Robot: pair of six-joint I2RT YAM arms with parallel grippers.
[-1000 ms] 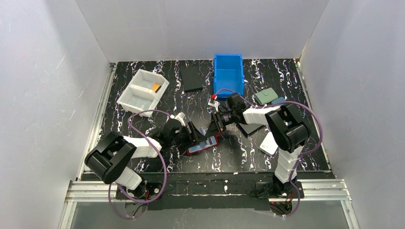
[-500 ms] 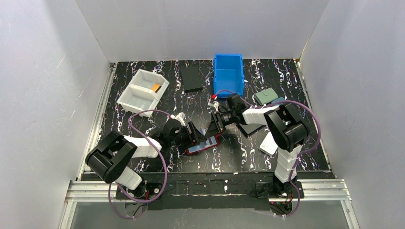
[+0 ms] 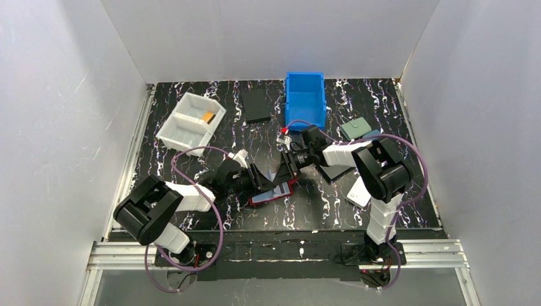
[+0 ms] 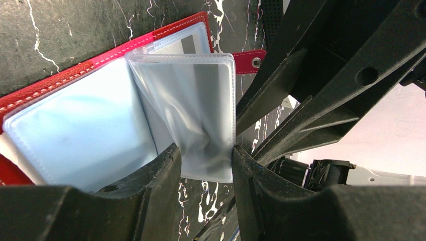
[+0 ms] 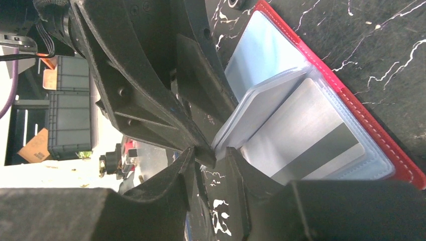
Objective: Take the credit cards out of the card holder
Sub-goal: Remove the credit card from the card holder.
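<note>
The red card holder (image 3: 275, 194) lies open on the table between both grippers, its pale pockets up (image 4: 75, 130). My left gripper (image 3: 259, 178) is shut on one clear pocket leaf (image 4: 201, 100), which stands up crumpled between its fingers (image 4: 203, 153). My right gripper (image 3: 288, 167) faces it from the other side, jaws slightly apart at the leaves' free edge (image 5: 213, 153), with table showing through the gap. A whitish credit card (image 5: 301, 130) with a grey stripe sits inside a pocket of the holder (image 5: 374, 128). An orange credit card (image 3: 207, 116) lies in the white tray.
A white two-part tray (image 3: 173, 132) stands at the back left. A blue bin (image 3: 305, 95) and a black flat case (image 3: 258, 105) are at the back. A teal wallet (image 3: 355, 129), a white wallet (image 3: 359, 191) and another black case (image 3: 333, 172) lie right.
My left gripper's jaws have closed in on the clear pocket leaf. Both arms and the holder stay almost where they were.
</note>
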